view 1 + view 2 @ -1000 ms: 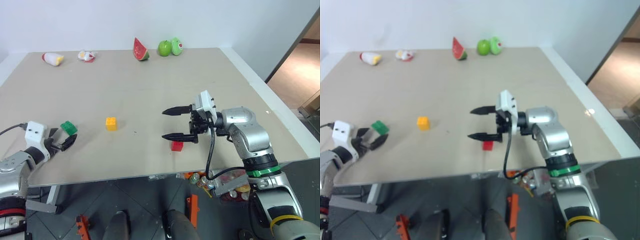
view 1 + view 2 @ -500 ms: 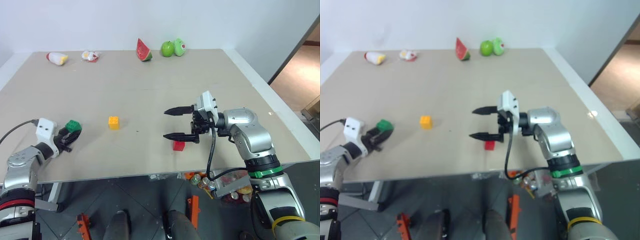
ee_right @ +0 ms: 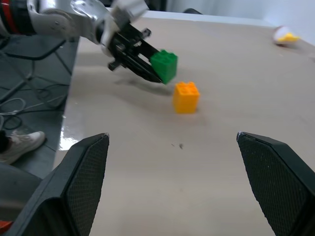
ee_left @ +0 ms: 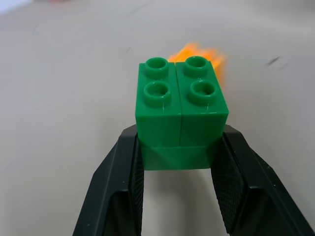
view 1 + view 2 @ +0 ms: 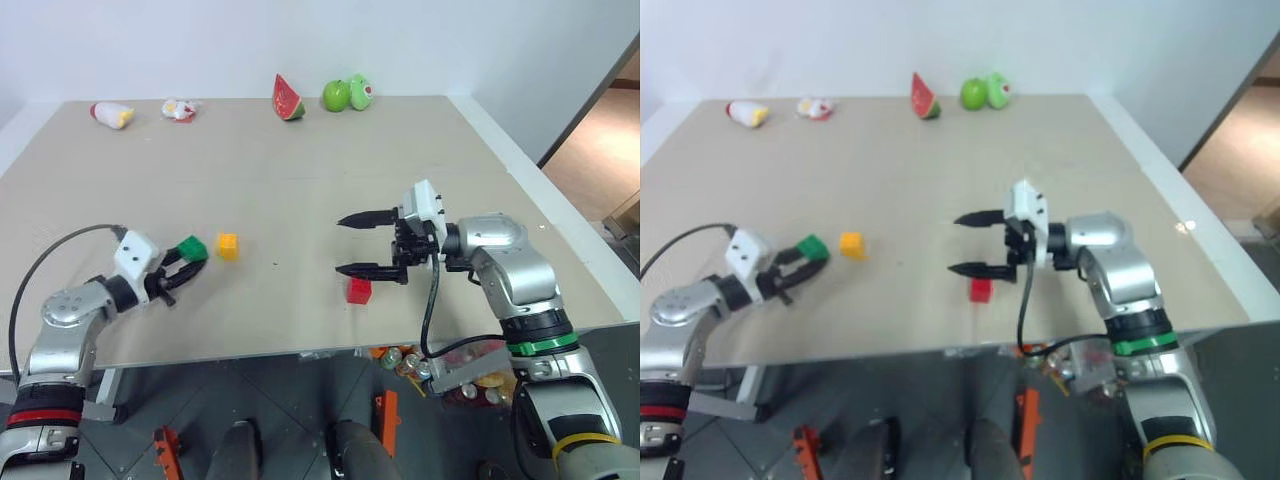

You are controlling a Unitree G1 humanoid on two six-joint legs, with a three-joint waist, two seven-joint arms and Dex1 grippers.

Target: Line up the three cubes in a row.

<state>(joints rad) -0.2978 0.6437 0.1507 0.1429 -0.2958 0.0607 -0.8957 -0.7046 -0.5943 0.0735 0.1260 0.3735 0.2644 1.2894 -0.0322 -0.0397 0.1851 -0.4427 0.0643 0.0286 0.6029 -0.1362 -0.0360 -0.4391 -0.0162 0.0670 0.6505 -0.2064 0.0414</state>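
On the table point(image 5: 300, 190), the right gripper point(image 5: 372, 243) hangs with jaws spread above the red cube point(image 5: 359, 290), while the left gripper point(image 5: 181, 271) clamps the green cube point(image 5: 192, 248) by its flat sides beside the yellow cube point(image 5: 228, 245); all appear light, rigid, smooth plastic.

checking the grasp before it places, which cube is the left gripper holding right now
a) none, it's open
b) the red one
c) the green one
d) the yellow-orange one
c: the left gripper is shut on the green cube, its black fingers pressing both sides, while the yellow-orange cube and the red cube sit on the table.
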